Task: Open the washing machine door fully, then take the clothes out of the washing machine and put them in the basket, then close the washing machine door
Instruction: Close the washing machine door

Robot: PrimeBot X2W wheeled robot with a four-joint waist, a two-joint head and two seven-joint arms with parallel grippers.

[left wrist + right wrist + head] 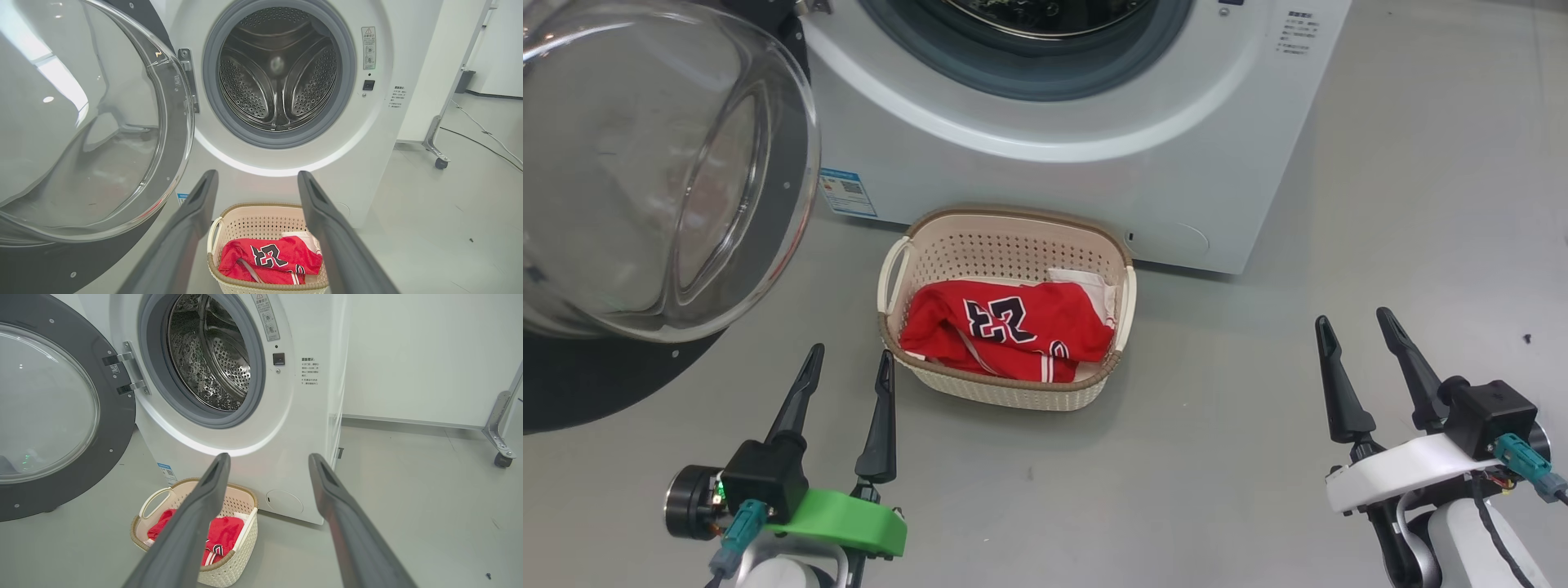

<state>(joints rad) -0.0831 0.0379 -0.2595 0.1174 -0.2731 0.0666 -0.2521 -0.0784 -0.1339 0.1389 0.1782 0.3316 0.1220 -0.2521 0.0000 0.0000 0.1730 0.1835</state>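
The white washing machine (1045,175) stands ahead with its door (662,171) swung wide open to the left; in the left wrist view the steel drum (278,69) holds nothing I can see. On the floor in front sits the cream basket (1013,237), and in it lie the clothes (1005,327): a red jersey numbered 23 over a white piece. My left gripper (849,363) is open, just left of the basket. Well right of the basket, my right gripper (1356,322) hovers open over bare floor. Nothing is between the fingers of either.
The open door (81,122) bulges out over the floor on the left, close above my left arm. A wheeled metal frame leg (437,143) and a cable (482,139) lie to the machine's right. A white wall (429,355) stands behind.
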